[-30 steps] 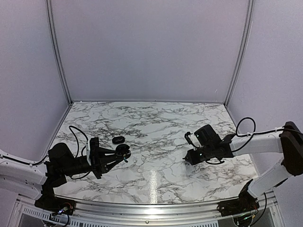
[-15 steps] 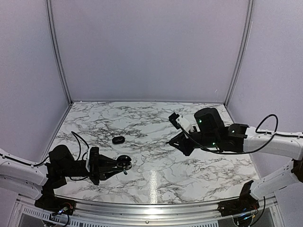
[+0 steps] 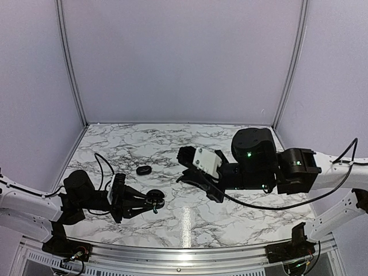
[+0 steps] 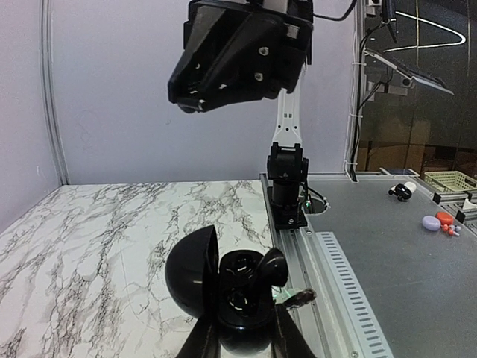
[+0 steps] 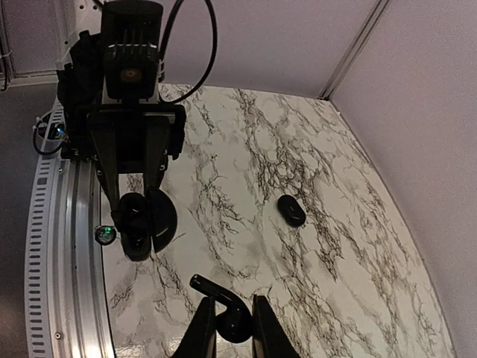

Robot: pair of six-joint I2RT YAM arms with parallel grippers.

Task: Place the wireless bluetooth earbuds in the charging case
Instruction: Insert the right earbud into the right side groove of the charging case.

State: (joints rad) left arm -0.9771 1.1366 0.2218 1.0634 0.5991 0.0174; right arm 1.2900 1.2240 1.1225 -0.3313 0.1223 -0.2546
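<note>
Black, glossy earbud (image 5: 232, 322): a rounded bud with a short bent stem, far smaller than the fingers. It is pinched between the two narrowly set fingers of the right end effector (image 5: 232, 330), with the stem pointing up and left in the right wrist view. It is held in the air above the tabletop (image 3: 132, 144), which is white marble-print with grey veins and a smooth sheen.

Case (image 4: 238, 291): black, glossy, a round clamshell, hinged open. The domed lid stands at the left in the left wrist view, and the base with moulded wells faces the camera. The left end effector (image 4: 242, 337) is clamped tight on the base from the side, well above the near left of the tabletop.

Contents: one rounded black lump rises at the right of the base. Cannot tell whether it is a seated earbud. The other well is too dark to read.

Oval black piece (image 3: 144, 170): smooth and low, lying flat on the tabletop behind the case, well apart from both end effectors.
</note>
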